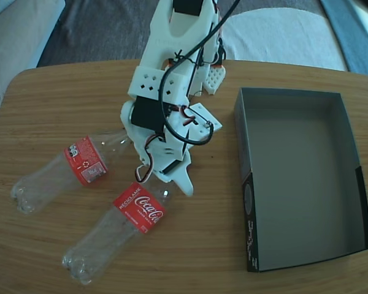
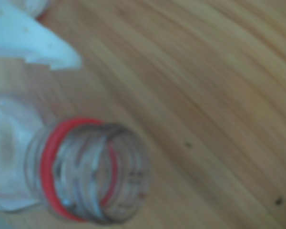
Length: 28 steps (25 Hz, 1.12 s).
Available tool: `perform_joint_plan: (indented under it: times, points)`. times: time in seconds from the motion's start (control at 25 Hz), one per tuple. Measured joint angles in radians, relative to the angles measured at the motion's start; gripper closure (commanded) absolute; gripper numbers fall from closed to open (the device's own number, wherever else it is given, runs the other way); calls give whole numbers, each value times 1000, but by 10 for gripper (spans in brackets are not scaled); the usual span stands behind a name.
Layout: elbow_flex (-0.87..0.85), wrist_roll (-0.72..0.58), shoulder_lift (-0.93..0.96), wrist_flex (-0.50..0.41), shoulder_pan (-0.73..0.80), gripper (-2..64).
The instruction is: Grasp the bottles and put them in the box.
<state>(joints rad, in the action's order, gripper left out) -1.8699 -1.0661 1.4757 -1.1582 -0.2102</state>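
Two clear bottles with red labels lie on the wooden table in the fixed view. One bottle [image 1: 58,173] lies at the left, its neck running under my arm. The other bottle [image 1: 116,229] lies lower, its open neck pointing up-right. My white gripper [image 1: 167,182] hangs just above that neck and looks open, holding nothing. In the wrist view a capless bottle neck [image 2: 93,174] with a red ring fills the lower left. A white finger [image 2: 43,45] stands apart from it at the upper left. The box [image 1: 300,177], grey inside with black walls, stands empty at the right.
The round-cornered wooden table [image 1: 221,245] has bare wood between the bottles and the box. A grey cushion [image 1: 15,33] and a pale rug [image 1: 276,33] lie beyond the far edge. The arm's cables [image 1: 172,79] loop over its white body.
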Motion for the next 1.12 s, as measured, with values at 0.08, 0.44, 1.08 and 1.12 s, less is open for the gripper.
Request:
perform_joint_plan:
  times: [0.08,0.44,1.08,1.12]
  points:
    - [0,-31,0,0,8,178]
    - [0,-66,0,0,-2,174]
    - [0,-81,-2,41,67,177]
    - [0,-81,-14,51,61,177]
